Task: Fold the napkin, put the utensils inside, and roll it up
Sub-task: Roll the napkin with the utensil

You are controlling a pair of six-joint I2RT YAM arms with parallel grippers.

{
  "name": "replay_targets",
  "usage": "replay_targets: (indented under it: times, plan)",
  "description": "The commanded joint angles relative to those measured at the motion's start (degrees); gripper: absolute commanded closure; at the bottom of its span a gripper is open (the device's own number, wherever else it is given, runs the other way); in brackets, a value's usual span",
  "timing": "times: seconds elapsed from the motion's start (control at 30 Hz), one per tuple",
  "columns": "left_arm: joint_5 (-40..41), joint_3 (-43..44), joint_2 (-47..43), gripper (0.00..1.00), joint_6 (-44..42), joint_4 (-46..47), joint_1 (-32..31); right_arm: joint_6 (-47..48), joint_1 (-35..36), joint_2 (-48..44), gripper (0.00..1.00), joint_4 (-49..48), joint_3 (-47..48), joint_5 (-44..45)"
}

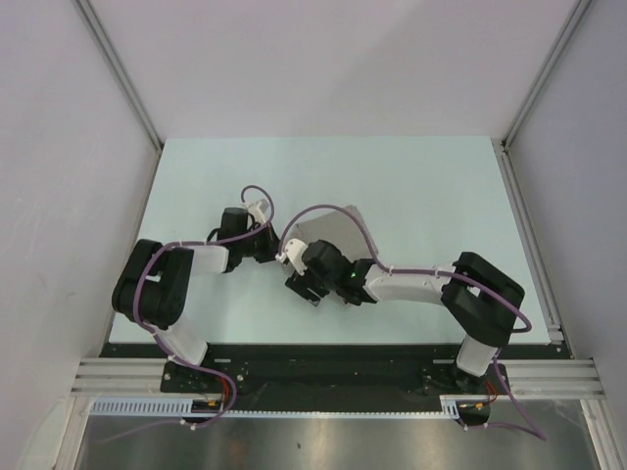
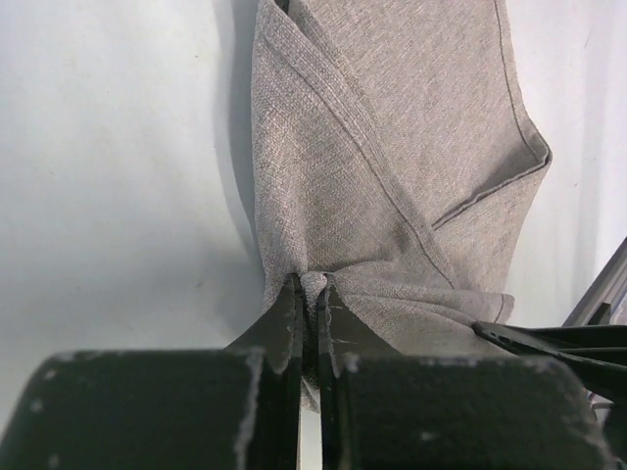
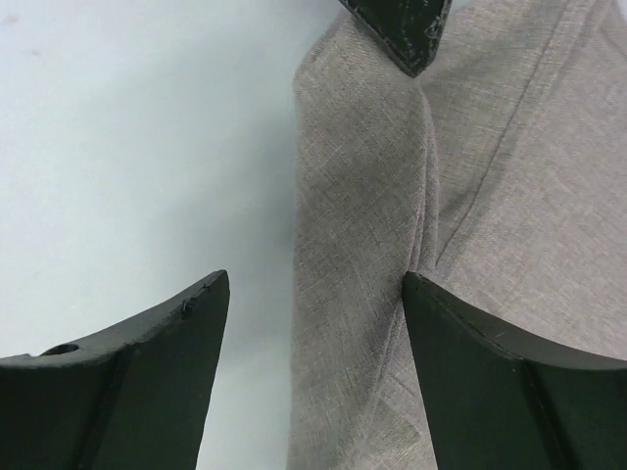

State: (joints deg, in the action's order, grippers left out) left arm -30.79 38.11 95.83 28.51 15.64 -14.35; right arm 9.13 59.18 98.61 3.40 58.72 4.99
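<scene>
The napkin (image 2: 392, 147) lies on the counter (image 1: 421, 186) between the two arms. It is partly doubled over, with a hemmed corner fanned out at its far side and its near edge gathered into a bunch. The left end effector (image 2: 309, 291) is pressed together on that bunch, pinching a small tuck of cloth between its fingertips. The right end effector (image 3: 313, 277) is spread wide just above the napkin's long folded edge, one finger over cloth and the other over bare counter, and it grips nothing. No fork or other utensil shows in any view, so I cannot tell whether they lie under the napkin.

The step in hand looks like squaring up a fold. To do it well, the left pinch should hold firm and draw the napkin taut rather than lift it high, since the tuck is small and could slip out. The right end effector should come down over the napkin's folded edge and take both layers, not only the top one. Then both should move together so the crease runs straight. An uneven pull would likely twist the napkin.
</scene>
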Motion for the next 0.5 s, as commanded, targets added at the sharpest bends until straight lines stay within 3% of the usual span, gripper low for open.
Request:
replay_targets:
  times: [0.0,0.4,0.47]
  plan:
    - [-0.6,2.9,0.9,1.00,0.8,-4.4,-0.4,3.3,2.2,2.4,0.23,-9.9,-1.9,11.9]
    - [-1.1,4.8,1.0,1.00,0.5,-7.2,-0.3,5.2,0.3,9.1,0.25,-11.1,0.0,9.3]
    - [-1.5,5.0,1.1,1.00,0.5,-7.3,-0.3,4.7,-1.3,9.5,0.31,-9.4,0.3,7.1]
